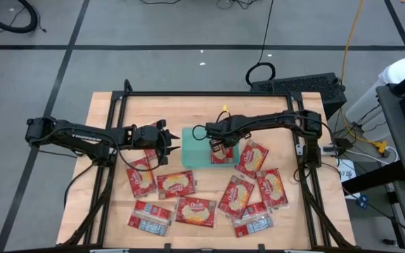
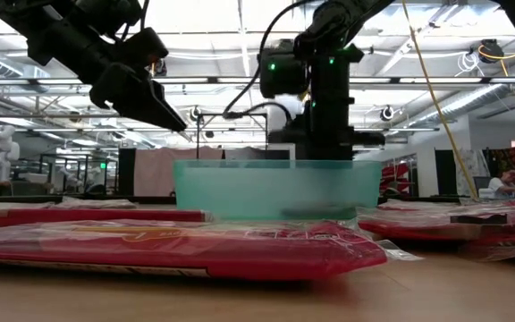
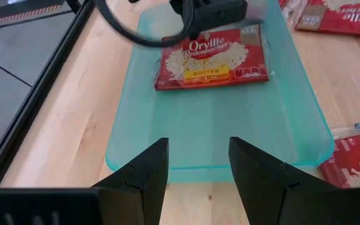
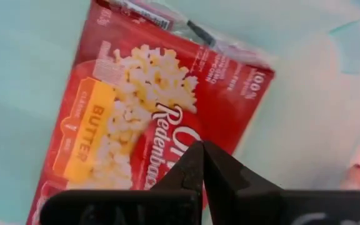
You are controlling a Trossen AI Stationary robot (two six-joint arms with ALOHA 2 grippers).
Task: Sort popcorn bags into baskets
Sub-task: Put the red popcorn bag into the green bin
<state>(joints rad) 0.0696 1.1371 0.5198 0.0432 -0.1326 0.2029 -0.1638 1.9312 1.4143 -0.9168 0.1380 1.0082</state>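
Observation:
One red popcorn bag lies flat, picture face up, in the teal basket at the table's middle, toward the basket's right end. My right gripper points down over this bag, shut. My left gripper hovers open just outside the basket's left end, slanting down toward it, with nothing between its fingers. Several more popcorn bags lie flat on the table near the front edge and to the basket's right. My right gripper comes from above with its shut fingertips over the printed face of the bag in the basket. I cannot tell whether they touch it. The bag lies flat on the basket's floor.
A black metal frame runs around the table top. Loose bags crowd the front half of the table and the space right of the basket. Bare wood lies behind the basket.

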